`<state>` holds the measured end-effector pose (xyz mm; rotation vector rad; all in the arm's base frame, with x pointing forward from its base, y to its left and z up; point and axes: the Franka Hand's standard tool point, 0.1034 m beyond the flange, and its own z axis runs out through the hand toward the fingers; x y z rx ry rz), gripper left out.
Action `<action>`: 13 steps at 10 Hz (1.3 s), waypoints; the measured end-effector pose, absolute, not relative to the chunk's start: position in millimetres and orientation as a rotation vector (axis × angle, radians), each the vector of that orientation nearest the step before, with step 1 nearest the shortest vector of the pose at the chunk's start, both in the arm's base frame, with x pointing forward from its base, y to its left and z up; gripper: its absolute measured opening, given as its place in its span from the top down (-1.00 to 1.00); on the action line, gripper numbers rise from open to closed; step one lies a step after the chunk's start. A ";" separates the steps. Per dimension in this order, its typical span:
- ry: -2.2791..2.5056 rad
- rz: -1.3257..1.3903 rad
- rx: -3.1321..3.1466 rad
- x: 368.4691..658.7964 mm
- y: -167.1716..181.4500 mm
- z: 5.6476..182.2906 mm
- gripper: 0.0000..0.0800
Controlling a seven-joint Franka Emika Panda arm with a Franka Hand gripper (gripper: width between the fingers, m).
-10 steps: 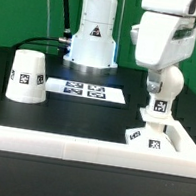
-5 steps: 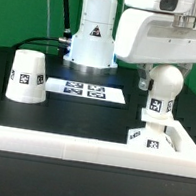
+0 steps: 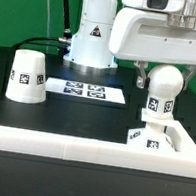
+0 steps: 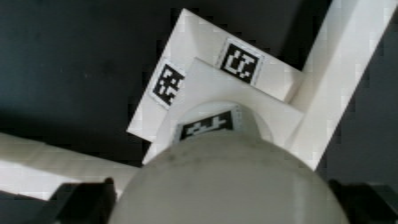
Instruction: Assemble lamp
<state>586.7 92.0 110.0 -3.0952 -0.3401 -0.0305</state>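
here, one shade (image 3: 26,76), one base (image 3: 150,141), one bulb (image 3: 166,87) tight in the claw (image 3: 168,76)

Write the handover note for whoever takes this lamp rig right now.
Gripper: its fingers flank the bulb and clamp it.
Bulb: upright, stem down on the base, which lies near the white wall at the exterior view's right.
Shade: stands wide end down at the exterior view's left, apart from the other parts, beside the marker board.
Done: bulb set on base; how firmly it is seated does not show.
Left: probably finish seating the bulb, then fetch the shade and fit it over the bulb.
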 end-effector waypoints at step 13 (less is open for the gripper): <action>1.229 0.085 -2.757 584.8 99.1 111.7 -0.44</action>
